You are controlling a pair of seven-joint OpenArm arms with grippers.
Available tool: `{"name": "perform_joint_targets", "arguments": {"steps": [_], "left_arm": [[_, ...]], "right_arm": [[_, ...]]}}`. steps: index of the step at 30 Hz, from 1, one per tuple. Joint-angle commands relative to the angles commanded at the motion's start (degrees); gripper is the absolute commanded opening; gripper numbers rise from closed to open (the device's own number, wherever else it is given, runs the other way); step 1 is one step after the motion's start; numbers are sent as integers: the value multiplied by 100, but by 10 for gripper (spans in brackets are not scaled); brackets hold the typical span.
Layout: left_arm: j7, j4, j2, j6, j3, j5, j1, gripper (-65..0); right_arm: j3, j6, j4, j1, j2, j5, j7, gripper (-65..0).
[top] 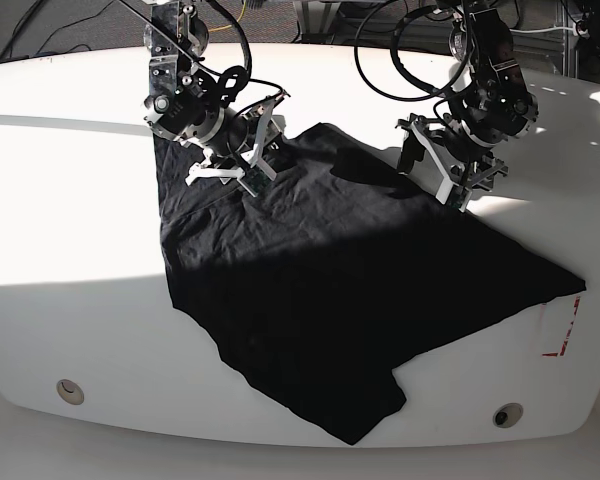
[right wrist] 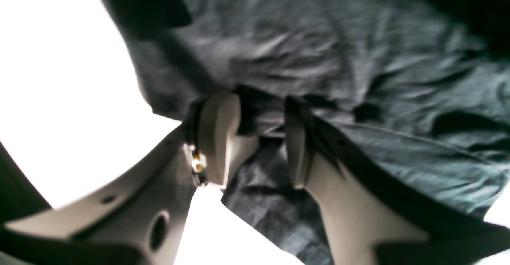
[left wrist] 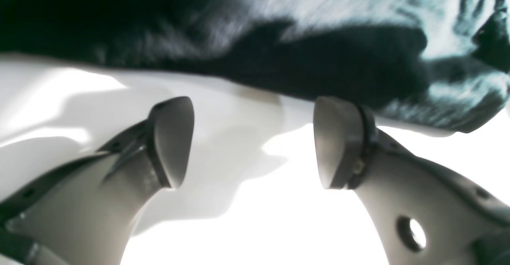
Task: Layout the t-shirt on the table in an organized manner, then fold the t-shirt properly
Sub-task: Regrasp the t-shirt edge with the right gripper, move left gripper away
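The black t-shirt lies spread and creased across the white table, one corner reaching the front edge. At the shirt's far left part, my right gripper has its jaws partly open over the t-shirt, with nothing gripped between its fingertips. My left gripper stands open over bare table just short of the t-shirt's edge, with nothing between its fingers. In the base view, the left gripper is at the shirt's far right edge.
A red dashed mark shows beside the shirt's right corner. Two small round holes sit near the table's front edge. Cables hang behind both arms at the back.
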Motion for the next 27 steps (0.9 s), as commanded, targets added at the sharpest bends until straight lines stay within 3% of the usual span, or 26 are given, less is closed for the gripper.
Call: {"name": "perform_joint_targets", "arguments": {"steps": [3,6,9,11,13,20,27], "left_arm": [[0,70,-141,0,-62,9,-9,-217],[0,62,-290,0,-132,-9,-18,-217],[0,53,-308,0,-141,-9,-9,-217],[0,53,-316,0,-141,-9,18,-217],[0,53,-316,0,-141,-9,26,-217],[0,53,-308,0,-141,-9,141,-217],[0,35,-281,0,-123,0,255,-217]], "right_arm": [[53,0,-9,-9,105,-9,193,-434],[457,-4,-53,79,114,-9,475,-434],[888,-207,-88,229,132,-9,651,-433],[1178,-251,-193,457,167,-9,686,-430],[1503,-286,-404,712,264,-9,686,-401],[2365,-259,-1670,1644,466,9,721,-212],[2576,-251,-3226,2312,738,53,1073,-230]]}}
